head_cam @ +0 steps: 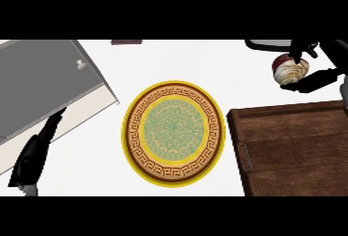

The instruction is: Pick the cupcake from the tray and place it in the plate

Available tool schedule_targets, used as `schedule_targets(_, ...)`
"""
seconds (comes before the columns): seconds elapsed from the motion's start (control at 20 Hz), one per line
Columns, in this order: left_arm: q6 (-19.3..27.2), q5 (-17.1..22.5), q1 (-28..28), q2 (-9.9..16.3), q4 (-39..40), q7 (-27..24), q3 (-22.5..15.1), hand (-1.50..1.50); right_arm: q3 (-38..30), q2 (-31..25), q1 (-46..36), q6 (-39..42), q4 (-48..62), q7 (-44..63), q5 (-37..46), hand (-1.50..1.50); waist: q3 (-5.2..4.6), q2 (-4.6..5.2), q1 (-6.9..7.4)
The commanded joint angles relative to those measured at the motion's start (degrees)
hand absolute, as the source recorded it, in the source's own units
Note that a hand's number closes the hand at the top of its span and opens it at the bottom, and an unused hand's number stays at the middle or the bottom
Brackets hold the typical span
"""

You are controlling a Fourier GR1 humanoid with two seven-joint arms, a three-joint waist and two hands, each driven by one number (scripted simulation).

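— Black and straight, the fingers of my left hand (37,152) rest low at the left edge, holding nothing.

— And your right hand (314,69)?

— Its black fingers (307,84) and thumb curl round the cream-swirled cupcake in its dark red wrapper (291,70), top right, partly hidden, above the brown wooden tray (292,147), which the edge cuts off. That cupcake is well apart from the round gold-rimmed patterned plate (173,133).

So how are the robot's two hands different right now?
The right hand, at the upper right, curls round the cupcake; the left hand, at the lower left, holds nothing. The right hand's fingers are bent, the left hand's fingers straight. Both are black, and neither is over the plate.
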Motion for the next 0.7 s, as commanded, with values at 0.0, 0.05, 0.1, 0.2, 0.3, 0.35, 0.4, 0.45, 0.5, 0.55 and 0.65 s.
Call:
schedule_targets(0.0,1.1,-0.5,2.6,0.4,1.1,-4.1,1.6,0.0,0.2,2.0,1.5,5.0,-2.0,-7.9,-4.2,1.5,-0.02,-0.63,-1.89)
schedule_targets(0.05,0.1,0.0,1.5,-0.4,-4.4,2.6,0.0,0.0,0.4,2.1,-0.9,7.7,-3.9,-5.4,-4.8,1.5,0.0,-0.8,-1.94)
schedule_targets(0.1,1.4,-0.5,1.0,-0.4,-0.5,-0.4,1.3,0.0,1.5,4.3,-4.0,8.7,-5.0,-2.4,-4.7,1.5,-0.05,-0.72,-1.89)
schedule_targets(0.2,-0.2,0.3,4.8,-0.3,-2.7,-1.9,0.9,0.0,1.5,4.7,-2.8,11.4,-9.9,-0.8,-6.3,1.5,-0.05,-0.94,-2.28)
schedule_targets(0.3,0.2,-0.1,3.2,-0.2,-0.6,-2.4,1.9,0.0,2.5,6.7,-2.3,12.6,-12.4,1.8,-6.3,1.5,-0.06,-0.85,-2.49)
schedule_targets(0.35,1.2,-1.0,4.3,-1.4,-1.3,-1.7,0.7,0.0,2.1,5.7,-3.9,17.2,-15.6,5.3,-8.5,1.5,-0.07,-1.03,-2.77)
schedule_targets(0.4,0.4,-0.4,0.8,0.0,-1.6,1.1,2.0,0.0,3.2,7.2,-2.2,16.7,-18.4,7.6,-7.8,1.5,-0.05,-0.95,-2.88)
schedule_targets(0.45,-0.6,-0.2,3.5,0.6,-3.9,-0.3,1.9,0.0,4.2,11.5,-3.1,12.9,-15.8,8.2,-6.6,1.5,-0.04,-0.81,-2.15)
schedule_targets(0.5,-0.3,-0.8,2.4,-0.1,-3.0,1.3,1.3,0.0,3.8,12.0,-5.4,14.6,-17.1,11.6,-7.5,1.5,-0.05,-0.8,-2.26)
schedule_targets(0.55,1.4,-1.9,3.6,-1.6,-1.6,-1.7,0.7,0.0,4.7,13.3,-2.4,15.4,-24.3,16.2,-8.3,1.5,-0.07,-1.01,-2.89)
schedule_targets(0.65,-1.7,1.0,3.0,0.7,-1.7,-0.8,3.0,0.0,6.4,17.3,-2.5,15.9,-26.0,21.6,-8.7,1.5,-0.07,-1.03,-2.76)
